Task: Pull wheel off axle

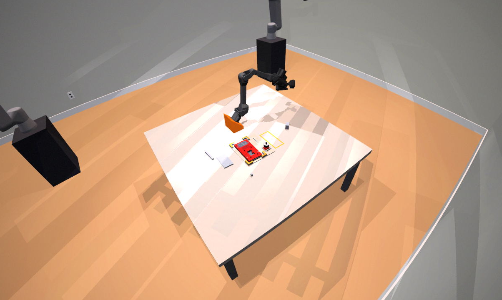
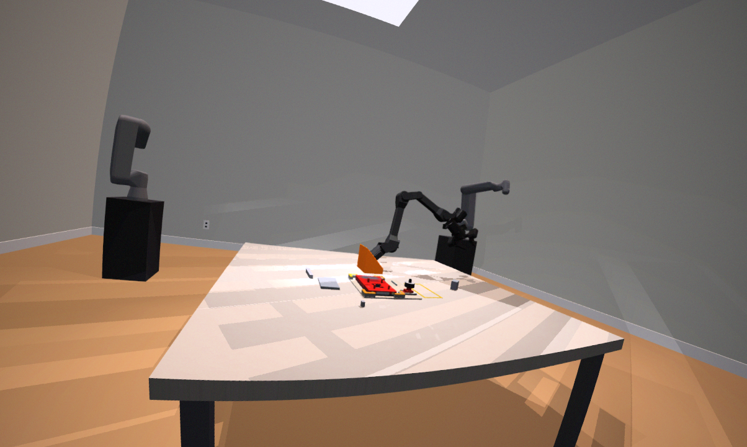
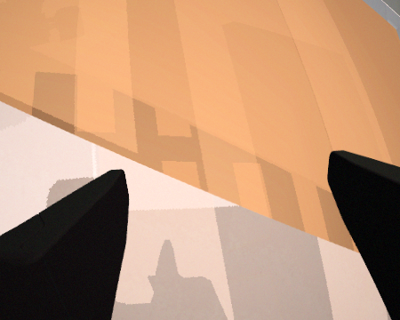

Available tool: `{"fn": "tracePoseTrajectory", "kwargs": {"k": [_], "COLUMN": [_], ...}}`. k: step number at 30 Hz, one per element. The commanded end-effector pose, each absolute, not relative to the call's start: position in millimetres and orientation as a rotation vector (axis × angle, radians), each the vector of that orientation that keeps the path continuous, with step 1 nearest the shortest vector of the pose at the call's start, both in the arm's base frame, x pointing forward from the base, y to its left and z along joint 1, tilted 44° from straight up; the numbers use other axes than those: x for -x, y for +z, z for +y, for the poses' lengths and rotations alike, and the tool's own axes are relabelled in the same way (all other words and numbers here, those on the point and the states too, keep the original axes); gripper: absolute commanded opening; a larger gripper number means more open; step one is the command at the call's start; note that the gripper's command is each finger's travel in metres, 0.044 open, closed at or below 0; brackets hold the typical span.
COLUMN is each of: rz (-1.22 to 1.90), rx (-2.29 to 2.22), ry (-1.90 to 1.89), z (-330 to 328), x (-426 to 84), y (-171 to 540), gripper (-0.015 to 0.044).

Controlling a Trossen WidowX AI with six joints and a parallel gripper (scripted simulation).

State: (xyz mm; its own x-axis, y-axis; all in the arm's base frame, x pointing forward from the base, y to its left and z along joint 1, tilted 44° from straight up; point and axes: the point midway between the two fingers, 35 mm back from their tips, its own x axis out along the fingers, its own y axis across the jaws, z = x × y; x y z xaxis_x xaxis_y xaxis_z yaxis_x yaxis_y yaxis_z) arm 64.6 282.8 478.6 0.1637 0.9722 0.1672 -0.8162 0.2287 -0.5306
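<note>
The wheel, a small black disc (image 1: 266, 146) (image 2: 409, 285), sits on the upright axle over a small red base (image 1: 265, 148) (image 2: 408, 290). A dark tip shows above it. The marked area is a thin yellow outline (image 1: 275, 137) (image 2: 432, 290) on the table beside that base, with nothing inside it. My gripper (image 1: 288, 86) (image 2: 466, 239) (image 3: 230, 175) is open and empty. It is high above the back right part of the table, well away from the wheel. The wrist view shows the table edge and floor between the fingers, and no wheel.
A red board (image 1: 246, 148) (image 2: 373, 284) with yellow corner pieces lies beside the axle. An orange panel (image 1: 233, 124) (image 2: 368, 261) stands at my arm's base. A grey block (image 1: 287, 126) (image 2: 454, 285) is beyond the outline. A flat grey plate (image 1: 225, 161) (image 2: 328, 284) lies left of the board.
</note>
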Motion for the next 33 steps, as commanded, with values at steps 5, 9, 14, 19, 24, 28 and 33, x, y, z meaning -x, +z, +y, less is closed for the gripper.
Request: {"fn": "tracePoseTrajectory", "kwargs": {"k": [5, 9, 14, 19, 24, 28, 33], "rz": [-0.177, 0.003, 0.278, 0.527, 0.778, 1.021, 1.283], "rx": [0.354, 0.331, 0.248, 0.108, -0.076, -0.315, -0.677], "ry": [1.25, 1.166, 1.035, 0.894, 0.734, 0.528, 0.216], "z": [303, 298, 282, 252, 218, 173, 107], "x": [-134, -174, -231, -285, -321, -351, -372], "y": [426, 396, 351, 304, 264, 222, 174], "gripper": [0.03, 0.03, 0.03, 0.03, 0.03, 0.03, 0.03]}}
